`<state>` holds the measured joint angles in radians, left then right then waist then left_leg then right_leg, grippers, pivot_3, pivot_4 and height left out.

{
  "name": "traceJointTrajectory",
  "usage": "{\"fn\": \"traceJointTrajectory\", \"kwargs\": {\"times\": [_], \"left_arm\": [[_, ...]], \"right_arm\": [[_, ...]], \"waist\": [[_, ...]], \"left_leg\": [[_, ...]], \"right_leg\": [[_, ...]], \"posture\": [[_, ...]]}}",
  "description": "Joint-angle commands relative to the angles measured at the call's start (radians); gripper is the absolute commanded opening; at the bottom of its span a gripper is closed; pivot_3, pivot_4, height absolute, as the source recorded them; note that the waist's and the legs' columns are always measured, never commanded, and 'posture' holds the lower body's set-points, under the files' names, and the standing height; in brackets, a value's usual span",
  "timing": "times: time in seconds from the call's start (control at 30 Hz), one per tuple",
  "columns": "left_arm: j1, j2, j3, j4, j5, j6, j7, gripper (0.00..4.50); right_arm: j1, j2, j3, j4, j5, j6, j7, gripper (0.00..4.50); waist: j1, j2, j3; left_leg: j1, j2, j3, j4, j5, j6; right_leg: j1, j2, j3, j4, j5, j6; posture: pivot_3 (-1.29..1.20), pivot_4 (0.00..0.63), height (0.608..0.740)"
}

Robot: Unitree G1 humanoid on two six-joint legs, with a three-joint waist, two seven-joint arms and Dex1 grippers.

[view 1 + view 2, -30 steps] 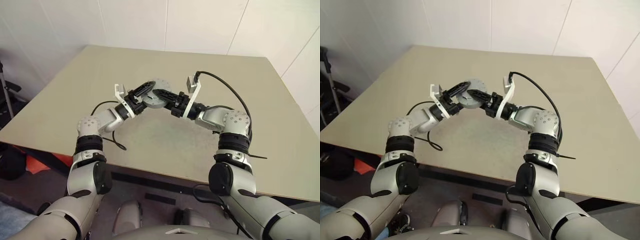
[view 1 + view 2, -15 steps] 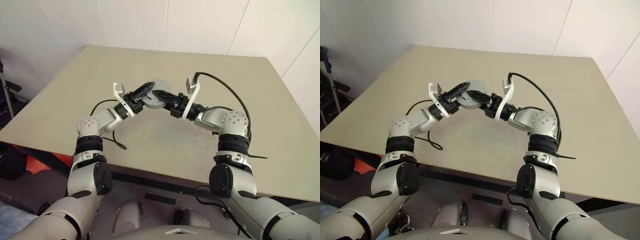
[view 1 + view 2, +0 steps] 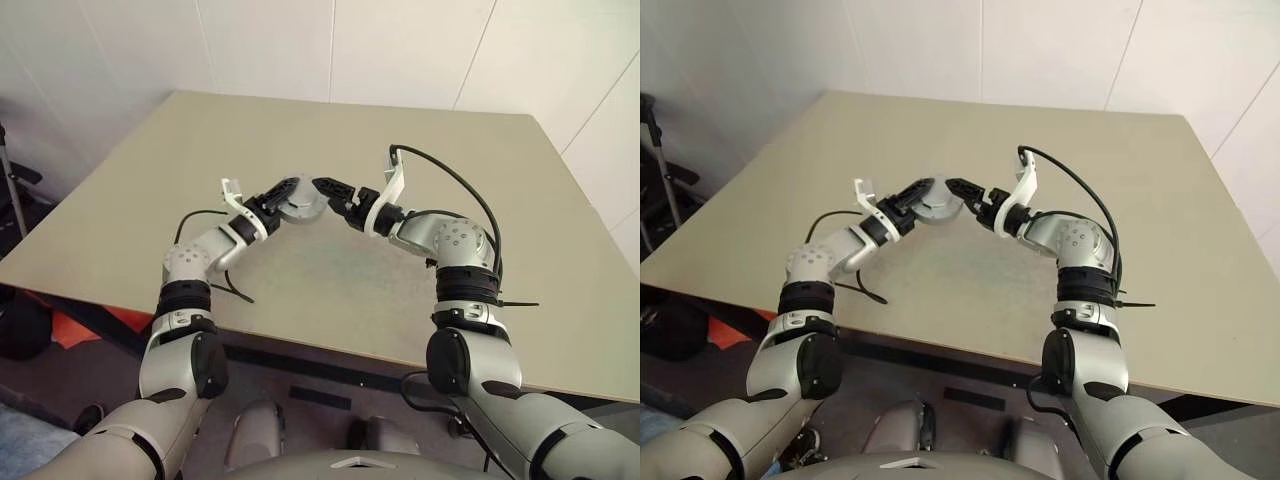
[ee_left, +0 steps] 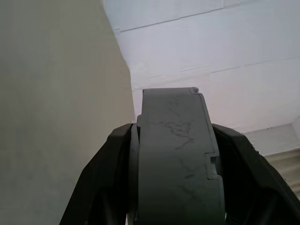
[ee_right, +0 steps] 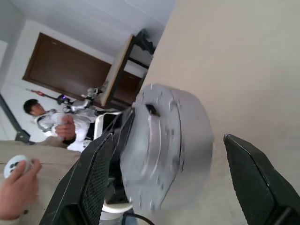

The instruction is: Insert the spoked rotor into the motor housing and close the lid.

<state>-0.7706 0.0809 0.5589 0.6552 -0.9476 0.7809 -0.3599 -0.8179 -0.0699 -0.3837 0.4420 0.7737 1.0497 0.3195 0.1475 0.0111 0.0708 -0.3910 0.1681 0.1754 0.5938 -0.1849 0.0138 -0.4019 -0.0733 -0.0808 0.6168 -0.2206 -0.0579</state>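
Note:
A grey round motor housing [image 3: 304,204] with a flat lid face [image 5: 159,140] hangs just above the table, and my left gripper [image 3: 291,197] is shut on its rim. In the left wrist view the grey body [image 4: 173,154] fills the gap between both black fingers [image 4: 101,183]. My right gripper [image 3: 327,195] is open, just right of the housing and apart from it. Its wrist view has the housing ahead of its spread fingers [image 5: 258,183]. The spoked rotor is hidden.
The beige table [image 3: 400,290] stretches wide around both hands, with walls behind it. A black cable [image 3: 455,180] loops over my right forearm. Far off in the right wrist view stands a person [image 5: 35,112], and a hand [image 5: 18,187] holds a controller.
My right gripper opened and let go of the housing, backing slightly to the right. My left gripper closed tighter on it. Both hands sank a little toward the table.

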Motion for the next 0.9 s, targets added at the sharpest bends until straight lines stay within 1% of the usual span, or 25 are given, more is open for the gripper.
{"fn": "traceJointTrajectory", "kwargs": {"times": [0.03,0.23,0.37,0.57,0.63,0.77,0.8,0.83,0.9], "left_arm": [[0.005,0.045,0.072,-0.015,0.035,-0.204,0.031,2.11],[0.035,0.097,0.132,0.035,0.049,-0.279,0.118,2.11],[0.029,0.101,0.135,0.06,0.066,-0.299,0.152,2.11],[0.023,0.1,0.124,0.087,0.092,-0.317,0.167,2.11],[0.025,0.105,0.114,0.089,0.109,-0.325,0.161,2.83],[0.023,0.115,0.106,0.101,0.143,-0.355,0.196,3.98],[0.023,0.118,0.106,0.103,0.149,-0.364,0.203,4.36],[0.022,0.124,0.104,0.106,0.159,-0.378,0.207,4.47],[0.021,0.133,0.099,0.108,0.18,-0.406,0.212,4.47]], "right_arm": [[-0.001,-0.016,0.004,-0.006,-0.011,-0.036,0.01,4.3],[-0.009,-0.025,0.0,-0.003,-0.011,-0.046,0.019,4.3],[-0.02,-0.022,0.011,0.011,-0.019,-0.056,0.026,4.3],[-0.028,-0.021,0.018,0.029,-0.024,-0.066,0.033,4.3],[-0.03,-0.02,0.017,0.035,-0.022,-0.063,0.032,4.34],[-0.036,-0.02,0.018,0.046,-0.023,-0.065,0.033,4.34],[-0.037,-0.02,0.019,0.049,-0.025,-0.067,0.032,4.34],[-0.038,-0.021,0.021,0.053,-0.028,-0.07,0.033,4.34],[-0.038,-0.022,0.023,0.056,-0.028,-0.069,0.035,4.34]], "waist": [[-0.002,0.0,0.0],[0.002,0.0,0.0],[0.008,-0.001,0.001],[0.001,-0.002,0.001],[0.002,-0.002,0.001],[0.002,-0.002,0.001],[0.001,-0.002,0.001],[0.001,-0.002,0.001],[-0.003,-0.002,0.001]], "left_leg": [[0.0,0.0,0.0,0.0,0.0,0.0],[-0.001,0.0,0.0,0.0,-0.001,0.001],[-0.002,0.0,-0.001,0.002,0.0,0.001],[-0.001,-0.001,-0.001,0.004,0.0,0.0],[-0.001,-0.001,-0.001,0.004,0.0,0.0],[0.0,-0.001,-0.001,0.004,0.0,0.0],[0.0,-0.001,-0.001,0.004,0.0,0.0],[0.001,-0.001,-0.001,0.004,0.0,0.0],[0.002,-0.001,-0.001,0.003,0.001,-0.001]], "right_leg": [[0.0,0.0,0.0,0.0,0.0,0.0],[0.0,0.0,0.0,0.0,0.0,0.0],[0.0,0.0,0.0,0.0,0.001,0.002],[0.001,-0.001,0.001,0.001,0.003,0.004],[0.001,-0.001,0.001,0.002,0.003,0.004],[0.001,-0.001,0.001,0.002,0.003,0.004],[0.001,-0.001,0.001,0.002,0.003,0.004],[0.001,-0.001,0.001,0.003,0.003,0.004],[0.002,-0.001,0.001,0.003,0.003,0.004]], "posture": [[0.0,0.0,0.74],[0.0,0.0,0.74],[0.0,0.0,0.74],[0.0,0.0,0.74],[0.0,0.0,0.74],[0.0,0.0,0.74],[0.0,0.0,0.74],[0.0,0.0,0.74],[0.0,0.0,0.74]]}}
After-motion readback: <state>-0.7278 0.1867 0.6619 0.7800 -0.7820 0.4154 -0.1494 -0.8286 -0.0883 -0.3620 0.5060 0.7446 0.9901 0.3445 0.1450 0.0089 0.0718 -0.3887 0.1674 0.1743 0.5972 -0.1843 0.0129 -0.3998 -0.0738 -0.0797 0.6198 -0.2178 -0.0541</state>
